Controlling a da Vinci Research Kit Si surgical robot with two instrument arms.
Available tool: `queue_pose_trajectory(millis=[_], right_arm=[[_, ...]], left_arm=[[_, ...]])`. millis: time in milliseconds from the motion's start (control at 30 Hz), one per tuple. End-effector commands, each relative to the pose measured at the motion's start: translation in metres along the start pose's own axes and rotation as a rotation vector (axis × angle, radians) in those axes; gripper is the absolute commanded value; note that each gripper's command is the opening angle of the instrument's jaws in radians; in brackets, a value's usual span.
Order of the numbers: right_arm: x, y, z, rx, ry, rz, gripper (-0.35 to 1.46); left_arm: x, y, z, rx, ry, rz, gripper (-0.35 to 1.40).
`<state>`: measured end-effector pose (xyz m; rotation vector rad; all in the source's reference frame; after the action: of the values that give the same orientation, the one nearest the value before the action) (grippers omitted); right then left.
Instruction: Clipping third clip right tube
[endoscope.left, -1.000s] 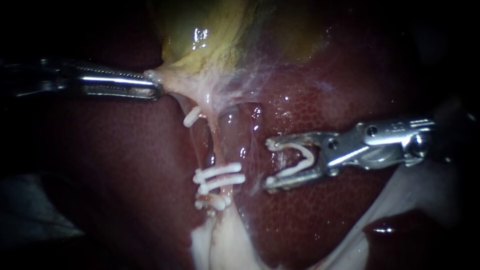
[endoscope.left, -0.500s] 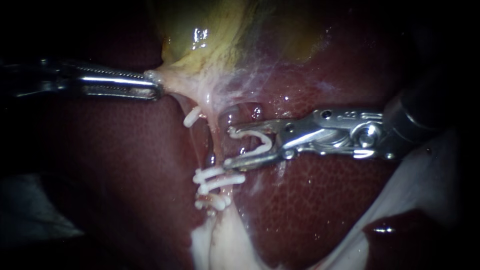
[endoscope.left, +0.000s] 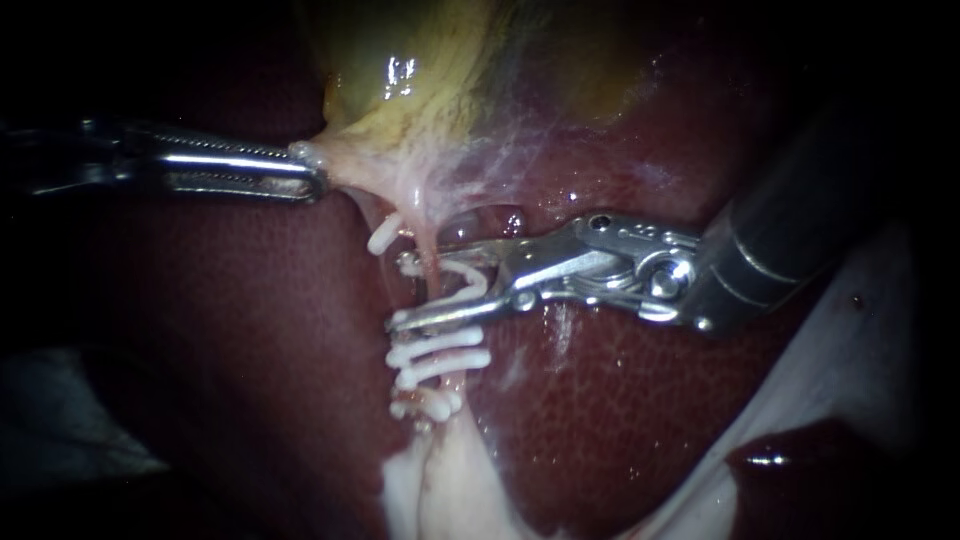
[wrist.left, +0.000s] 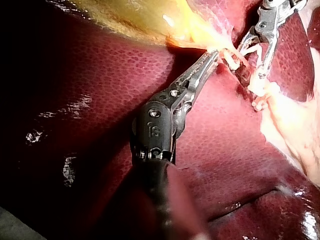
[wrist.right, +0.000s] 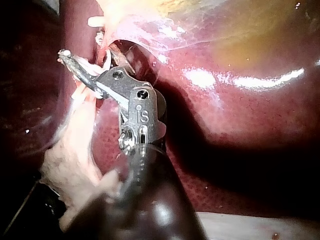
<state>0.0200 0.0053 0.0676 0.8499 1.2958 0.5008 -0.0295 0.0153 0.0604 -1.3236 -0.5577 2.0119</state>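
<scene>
My left instrument (endoscope.left: 308, 172) comes in from the left, its jaws shut on the pale neck of the yellow gallbladder (endoscope.left: 430, 70) and holding it taut; the left wrist view shows the same grip (wrist.left: 214, 56). My right instrument (endoscope.left: 400, 293) reaches in from the upper right. Its jaws stand apart, carrying an open white clip (endoscope.left: 465, 283) that touches both. They straddle the right tube (endoscope.left: 462, 237), just above two white clips (endoscope.left: 440, 355) that sit closed on it. One more clip (endoscope.left: 383, 235) sits higher on the thin left strand.
Dark red liver (endoscope.left: 620, 420) surrounds the tubes. Pale tissue (endoscope.left: 440, 480) spreads below the clips and along the lower right (endoscope.left: 860, 370). A smaller white clip (endoscope.left: 425, 405) lies beneath the pair. The right shaft (endoscope.left: 780, 250) crosses the liver.
My right instrument has moved left and slightly up across the liver; its clip-bearing jaws now straddle the tube above the two clips. The left instrument has held still.
</scene>
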Motion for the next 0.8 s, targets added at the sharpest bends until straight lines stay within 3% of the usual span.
queue_pose_trajectory(millis=[33,233,533,667,800], right_arm=[[0.0002,-0.0002,0.0001,0.019,0.018,0.006,0.49],[0.0014,-0.0014,0.0003,0.091,0.070,0.021,0.47],[0.0031,-0.0024,0.0000,0.104,0.078,0.027,0.36],[0.0034,-0.0025,-0.0002,0.105,0.079,0.028,0.25],[0.0034,-0.0026,-0.0005,0.107,0.079,0.029,0.03]], left_arm=[[0.0000,0.0000,0.0000,0.000,0.000,0.000,-0.35],[0.0000,0.0000,0.0000,0.000,0.000,0.000,-0.35],[0.0000,0.0000,0.0000,0.000,0.000,0.000,-0.35],[0.0000,0.0000,0.0000,0.000,0.000,0.000,-0.35],[0.0000,0.0000,0.0000,0.000,0.000,0.000,-0.35]])
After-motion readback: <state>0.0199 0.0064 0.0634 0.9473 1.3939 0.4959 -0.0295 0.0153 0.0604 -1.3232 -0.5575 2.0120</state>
